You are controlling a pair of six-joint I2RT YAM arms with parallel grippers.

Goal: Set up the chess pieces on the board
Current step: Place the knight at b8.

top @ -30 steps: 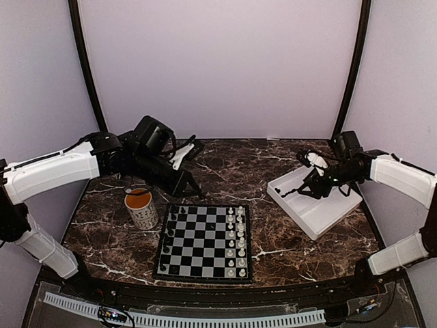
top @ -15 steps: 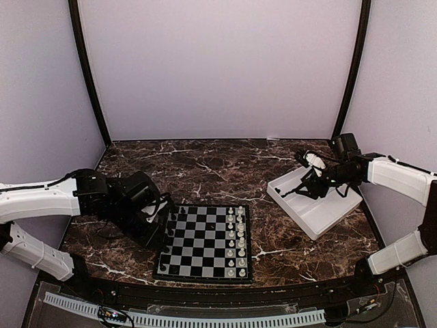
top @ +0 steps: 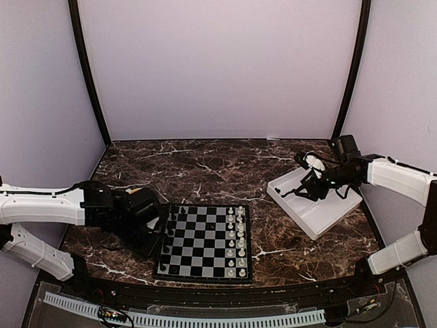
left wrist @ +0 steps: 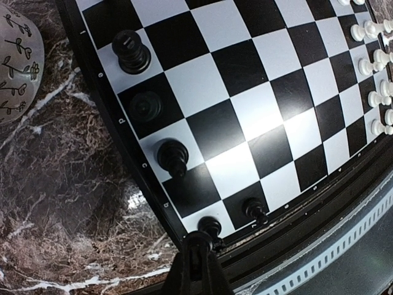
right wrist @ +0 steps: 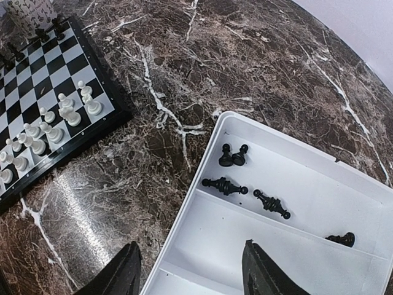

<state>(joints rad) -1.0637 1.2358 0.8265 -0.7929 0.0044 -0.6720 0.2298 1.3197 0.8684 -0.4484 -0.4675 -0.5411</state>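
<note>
The left gripper [left wrist: 199,263] is shut tight. Its tip is right at a small black piece [left wrist: 210,226] on a corner square of the board [left wrist: 255,117]. I cannot tell if it pinches that piece or only touches it. More black chess pieces [left wrist: 172,158] stand along that edge, the one by the mug [left wrist: 15,61].

The right gripper [right wrist: 193,273] is open and holds nothing. It hangs over the white tray [right wrist: 295,203], where a few black pieces lie in one part.

The pieces look tiny, light, hard and smooth, so I think they slip and tip over easily. The lying ones may roll. It seems best to squeeze one gently across its thin middle.
</note>
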